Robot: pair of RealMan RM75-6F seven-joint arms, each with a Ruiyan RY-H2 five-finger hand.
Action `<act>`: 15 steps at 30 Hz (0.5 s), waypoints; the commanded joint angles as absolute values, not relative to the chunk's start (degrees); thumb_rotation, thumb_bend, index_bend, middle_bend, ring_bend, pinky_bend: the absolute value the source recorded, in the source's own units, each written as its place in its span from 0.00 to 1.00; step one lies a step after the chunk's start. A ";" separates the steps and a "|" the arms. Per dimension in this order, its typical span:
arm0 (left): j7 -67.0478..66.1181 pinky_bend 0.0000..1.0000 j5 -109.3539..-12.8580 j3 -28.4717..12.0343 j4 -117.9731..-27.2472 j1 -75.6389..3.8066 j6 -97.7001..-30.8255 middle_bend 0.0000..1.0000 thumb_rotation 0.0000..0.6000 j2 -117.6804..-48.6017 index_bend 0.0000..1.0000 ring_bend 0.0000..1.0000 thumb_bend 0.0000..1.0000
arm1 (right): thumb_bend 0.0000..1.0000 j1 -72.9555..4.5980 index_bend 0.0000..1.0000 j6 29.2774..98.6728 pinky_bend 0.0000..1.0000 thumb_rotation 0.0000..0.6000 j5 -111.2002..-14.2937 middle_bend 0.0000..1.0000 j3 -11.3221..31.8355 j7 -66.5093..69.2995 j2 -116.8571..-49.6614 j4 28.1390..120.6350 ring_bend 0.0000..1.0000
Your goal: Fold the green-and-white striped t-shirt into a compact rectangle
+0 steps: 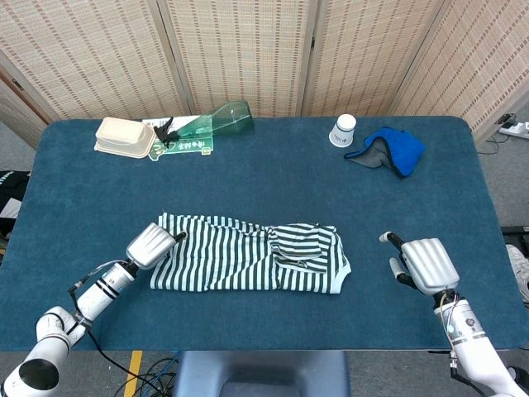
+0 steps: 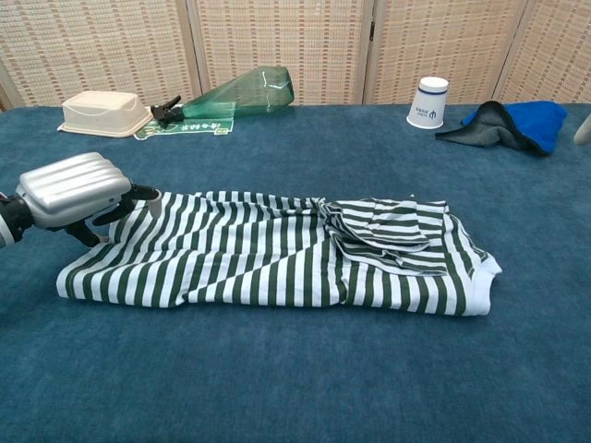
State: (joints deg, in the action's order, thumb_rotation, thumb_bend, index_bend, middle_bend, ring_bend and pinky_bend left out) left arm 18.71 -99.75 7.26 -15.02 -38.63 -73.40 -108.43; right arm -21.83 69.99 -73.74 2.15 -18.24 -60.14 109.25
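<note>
The green-and-white striped t-shirt (image 1: 240, 256) (image 2: 249, 263) lies flat as a long band in the middle of the blue table (image 1: 264, 186), with a bunched fold (image 2: 388, 231) on its right half. My left hand (image 1: 153, 245) (image 2: 72, 189) rests on the shirt's far-left corner. Its fingers are apart, the fingertips (image 2: 151, 195) reach onto the stripes, and no cloth is visibly held. My right hand (image 1: 427, 264) hovers palm down above the table well right of the shirt, with its fingers spread and holding nothing. In the chest view only its fingertip shows, at the right edge.
Along the far edge stand a foam box (image 1: 124, 136) (image 2: 100, 113), a green bottle (image 1: 216, 122) (image 2: 245, 92) lying on a green leaflet (image 1: 188, 145), a paper cup (image 1: 343, 130) (image 2: 429, 101) and a blue cloth (image 1: 395, 150) (image 2: 517, 125).
</note>
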 commanded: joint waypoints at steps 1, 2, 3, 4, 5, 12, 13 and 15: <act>19.26 0.91 -99.30 7.01 -14.94 -38.51 -73.47 0.86 1.00 -108.24 0.47 0.81 0.23 | 0.51 -21.73 0.30 69.80 1.00 1.00 -73.85 0.95 2.24 -17.96 -60.14 109.08 0.98; 19.75 0.91 -99.08 6.93 -15.00 -38.40 -73.39 0.86 1.00 -108.13 0.49 0.81 0.23 | 0.51 -21.69 0.30 69.73 1.00 1.00 -73.91 0.95 2.30 -17.83 -60.18 108.98 0.98; 20.10 0.91 -98.97 6.93 -15.04 -38.32 -73.31 0.86 1.00 -108.06 0.50 0.81 0.23 | 0.51 -21.67 0.30 69.67 1.00 1.00 -73.96 0.95 2.34 -17.73 -60.22 108.93 0.98; 20.35 0.91 -98.91 6.96 -15.06 -38.25 -73.30 0.86 1.00 -108.00 0.51 0.81 0.23 | 0.51 -21.65 0.30 69.61 1.00 1.00 -74.02 0.95 2.39 -17.64 -60.25 108.89 0.98; 20.56 0.91 -98.88 7.05 -15.05 -38.16 -73.29 0.86 1.00 -107.98 0.53 0.81 0.22 | 0.51 -21.61 0.30 69.58 1.00 1.00 -74.12 0.95 2.43 -17.55 -60.31 108.85 0.98; 20.96 0.91 -98.71 7.30 -14.86 -37.80 -73.88 0.86 1.00 -108.59 0.57 0.82 0.29 | 0.51 -21.30 0.30 69.38 1.00 1.00 -74.55 0.95 2.52 -17.41 -60.29 108.90 0.98; 21.04 0.91 -98.64 7.28 -14.84 -37.79 -73.85 0.87 1.00 -108.68 0.58 0.82 0.31 | 0.51 -21.25 0.30 69.40 1.00 1.00 -74.60 0.95 2.55 -17.40 -60.24 108.95 0.98; 21.24 0.91 -98.58 7.35 -14.85 -37.81 -73.67 0.87 1.00 -108.84 0.59 0.83 0.32 | 0.51 -21.09 0.30 69.49 1.00 1.00 -74.74 0.95 2.58 -17.34 -60.15 109.08 0.98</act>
